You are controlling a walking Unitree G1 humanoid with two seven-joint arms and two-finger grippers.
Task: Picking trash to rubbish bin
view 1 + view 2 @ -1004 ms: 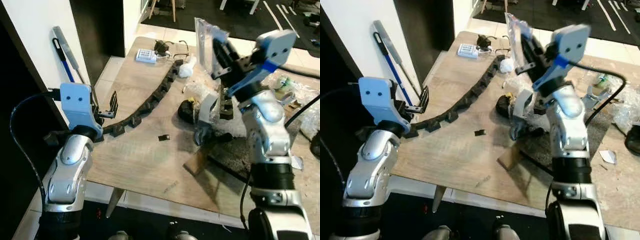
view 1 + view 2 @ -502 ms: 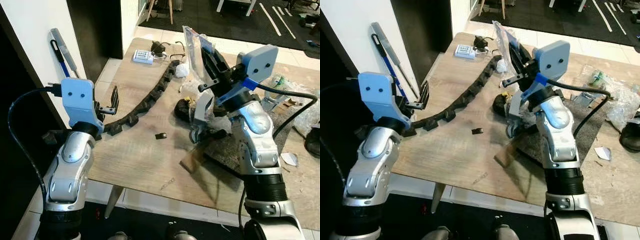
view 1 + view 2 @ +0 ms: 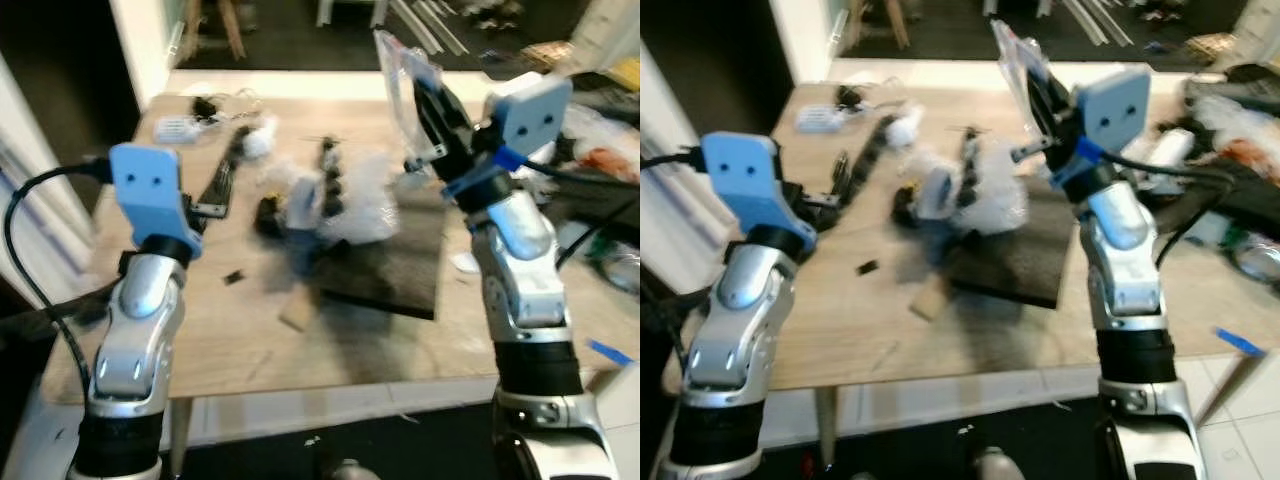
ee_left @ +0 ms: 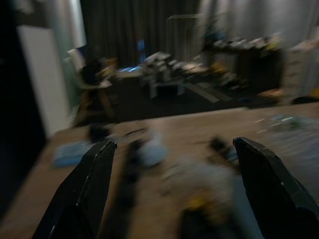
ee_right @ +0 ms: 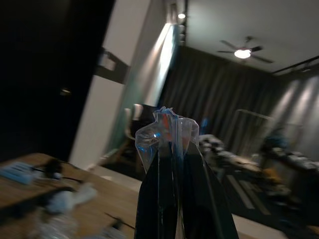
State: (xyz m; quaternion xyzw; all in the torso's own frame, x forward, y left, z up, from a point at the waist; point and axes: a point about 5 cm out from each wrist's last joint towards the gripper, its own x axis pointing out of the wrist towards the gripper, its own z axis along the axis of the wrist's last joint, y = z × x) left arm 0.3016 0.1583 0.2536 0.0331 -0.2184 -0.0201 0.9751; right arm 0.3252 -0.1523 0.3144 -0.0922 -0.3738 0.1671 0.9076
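Head views smeared by motion blur, evenly lit, dark at upper left. Left wrist view dim and streaked. Right wrist view sharper, dark at left, ceiling lamp (image 5: 242, 53) glaring upper right.

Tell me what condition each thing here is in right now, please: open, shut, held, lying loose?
Right gripper: shut on the clear plastic wrapper, raised above the table.
Clear plastic wrapper: pinched, sticking up past the fingertips.
Left gripper: open, holding nothing, above the table.
Crumpled plastic: lying loose on the table.
Black mat: lying flat.
Table: cluttered with scraps.
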